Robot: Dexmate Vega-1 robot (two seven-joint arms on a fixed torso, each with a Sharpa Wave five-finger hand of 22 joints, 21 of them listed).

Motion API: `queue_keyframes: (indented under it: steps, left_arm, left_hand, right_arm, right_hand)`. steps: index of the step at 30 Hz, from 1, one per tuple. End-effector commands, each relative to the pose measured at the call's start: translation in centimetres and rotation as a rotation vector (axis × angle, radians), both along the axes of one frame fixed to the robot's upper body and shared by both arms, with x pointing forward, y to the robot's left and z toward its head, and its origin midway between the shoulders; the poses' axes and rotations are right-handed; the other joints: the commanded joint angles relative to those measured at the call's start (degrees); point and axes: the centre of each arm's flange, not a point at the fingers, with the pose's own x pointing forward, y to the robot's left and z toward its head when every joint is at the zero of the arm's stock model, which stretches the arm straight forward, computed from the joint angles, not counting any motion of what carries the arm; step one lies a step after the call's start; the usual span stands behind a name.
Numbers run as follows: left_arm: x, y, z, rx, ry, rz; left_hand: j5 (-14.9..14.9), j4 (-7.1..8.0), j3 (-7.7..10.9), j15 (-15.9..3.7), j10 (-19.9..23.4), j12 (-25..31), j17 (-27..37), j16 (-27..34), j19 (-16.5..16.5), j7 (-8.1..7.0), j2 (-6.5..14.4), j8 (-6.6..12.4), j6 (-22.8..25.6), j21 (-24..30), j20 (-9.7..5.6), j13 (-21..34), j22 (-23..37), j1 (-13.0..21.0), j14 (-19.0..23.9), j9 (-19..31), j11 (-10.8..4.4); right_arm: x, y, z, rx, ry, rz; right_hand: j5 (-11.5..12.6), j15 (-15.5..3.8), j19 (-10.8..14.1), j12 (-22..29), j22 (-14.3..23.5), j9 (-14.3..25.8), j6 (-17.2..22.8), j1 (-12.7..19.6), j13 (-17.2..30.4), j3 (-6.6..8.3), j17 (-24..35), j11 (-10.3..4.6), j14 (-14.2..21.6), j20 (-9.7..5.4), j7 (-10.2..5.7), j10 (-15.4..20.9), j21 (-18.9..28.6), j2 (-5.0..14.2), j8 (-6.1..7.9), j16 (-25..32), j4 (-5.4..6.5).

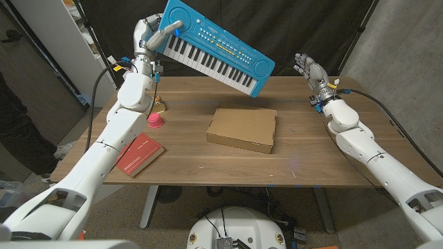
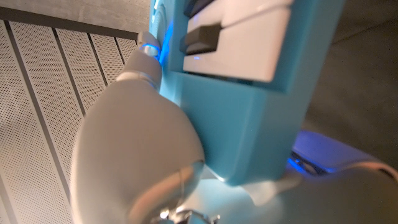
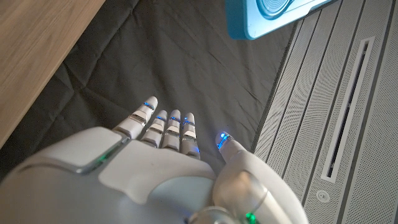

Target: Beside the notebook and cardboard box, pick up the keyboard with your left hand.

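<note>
A wooden tabletop (image 1: 187,162) in front of a black curtain (image 1: 291,28).

The curtain hangs behind the tabletop's far edge and shows dark and creased in the right wrist view, beyond the right hand's fingertips. A grey concrete wall (image 1: 401,41) rises on the right side, a white cabinet (image 1: 66,41) stands on the left, and grey perforated panels (image 3: 348,112) show in both wrist views. The floor (image 1: 214,200) below is speckled grey, and the tabletop stands on a pale leg (image 1: 149,205).

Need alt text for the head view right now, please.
The left hand holds the blue keyboard tilted above the table; a cardboard box and red notebook lie below. The right hand is open.
</note>
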Motion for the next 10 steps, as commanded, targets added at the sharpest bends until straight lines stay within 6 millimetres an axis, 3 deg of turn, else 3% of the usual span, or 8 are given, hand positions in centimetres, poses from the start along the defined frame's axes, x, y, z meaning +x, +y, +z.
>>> queue_keyframes:
  steps: [1,6,10]
  left_arm:
    - [0.5,0.4,0.1,0.033,-0.006,-0.043]
    - [1.1,0.7,0.0,0.063,-0.012,-0.036]
    - [2.1,0.5,-1.1,0.049,0.025,-0.064]
  left_hand:
    - [0.43,0.67,0.51,-8.98,7.00,-0.35,0.22,0.35,-0.55,-3.94,11.79,0.01,9.99,0.32,-3.67,0.17,0.11,9.56,9.06,0.24,-7.26]
    - [0.46,0.65,0.54,-9.00,7.07,-0.52,0.30,0.33,-0.57,-3.87,11.81,-0.03,10.18,0.52,-3.71,0.17,0.06,9.51,9.10,0.25,-7.17]
    - [0.47,0.61,0.56,-9.01,7.15,-0.59,0.36,0.30,-0.56,-3.92,11.78,-0.11,10.22,0.68,-3.72,0.27,0.02,9.49,9.14,0.25,-7.31]
  right_arm:
    - [-1.3,0.9,-0.7,-0.012,0.005,-0.036]
    - [-2.2,1.4,-1.7,0.004,0.005,-0.064]
    - [-2.8,1.3,-3.1,0.010,0.010,-0.061]
  right_hand:
    - [0.26,0.16,0.60,0.43,0.19,0.13,0.94,0.10,0.20,0.22,0.11,0.10,0.73,-5.52,-0.03,0.80,0.25,2.54,0.57,0.34,0.09]
    - [0.26,-0.04,0.63,0.40,0.19,0.13,1.11,0.00,0.20,0.21,0.15,-0.05,0.79,-5.61,-0.03,0.85,0.22,2.59,0.58,0.34,0.21]
    - [0.25,-0.01,0.67,0.35,0.19,0.13,1.02,-0.08,0.20,0.20,0.18,0.06,0.79,-5.61,0.02,0.81,0.21,2.62,0.51,0.33,0.29]
